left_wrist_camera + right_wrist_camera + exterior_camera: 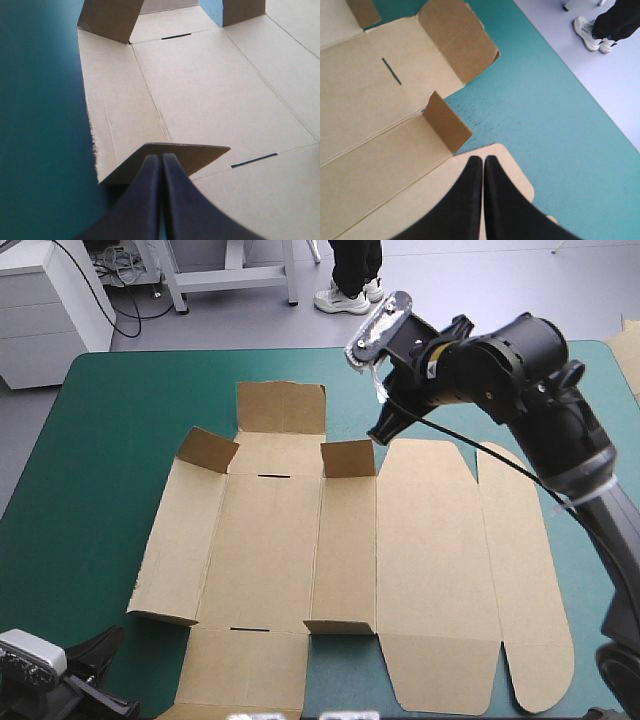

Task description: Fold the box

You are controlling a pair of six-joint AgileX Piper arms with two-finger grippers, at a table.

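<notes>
The brown box (270, 540) lies spread as a cut sheet on the teal-green cover, its lid panels (440, 570) flat to the right. Small corner flaps stand raised: two at the far side (207, 450) (349, 458), two at the near side (160, 617) (338, 626). My right gripper (380, 433) hovers shut above the lid's far corner, beside the far right flap (447, 122), holding nothing. My left gripper (108, 642) sits shut off the sheet's near left corner. In the left wrist view its tip (161, 157) is just short of the raised near flap (170, 157).
Bare teal-green cover (90, 500) runs along the box's left side and beyond its far edge (540, 115). A pale brown piece (630, 352) shows at the table's far right corner. Narrow slots (253, 160) mark the base panel's ends.
</notes>
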